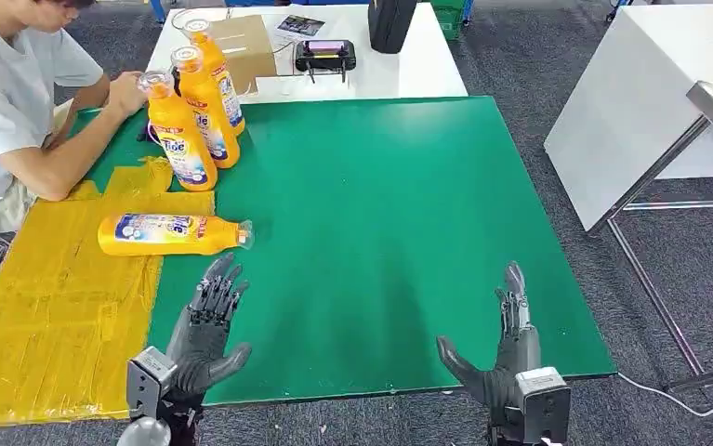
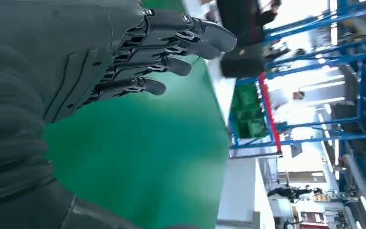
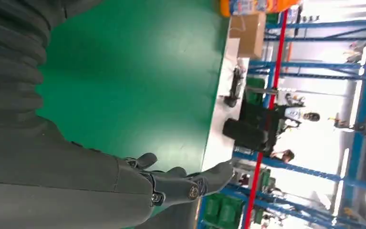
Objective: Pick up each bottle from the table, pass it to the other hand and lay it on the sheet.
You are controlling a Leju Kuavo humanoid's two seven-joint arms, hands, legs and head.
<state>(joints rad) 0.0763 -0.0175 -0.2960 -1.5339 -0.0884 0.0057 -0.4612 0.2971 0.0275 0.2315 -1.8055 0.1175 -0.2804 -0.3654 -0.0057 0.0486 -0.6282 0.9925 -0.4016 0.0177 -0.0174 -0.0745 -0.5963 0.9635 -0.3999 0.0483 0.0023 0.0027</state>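
Yellow sheet (image 1: 46,307) lines the table's (image 1: 389,232) left edge, and one orange bottle (image 1: 171,233) lies on its side there, cap reaching onto the green, likely already delivered. Three more bottles (image 1: 194,116) stand clustered near the far left corner beside a seated person (image 1: 8,102), apparently staged for pickup. Left hand (image 1: 205,321) and right hand (image 1: 506,344) hover at the near edge, fingers spread, holding nothing, seemingly ready to reach.

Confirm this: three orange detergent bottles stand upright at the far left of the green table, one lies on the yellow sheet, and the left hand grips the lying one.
Not quite: the left hand holds nothing, its fingers spread just short of the lying bottle, as the head view shows. The rest stands.
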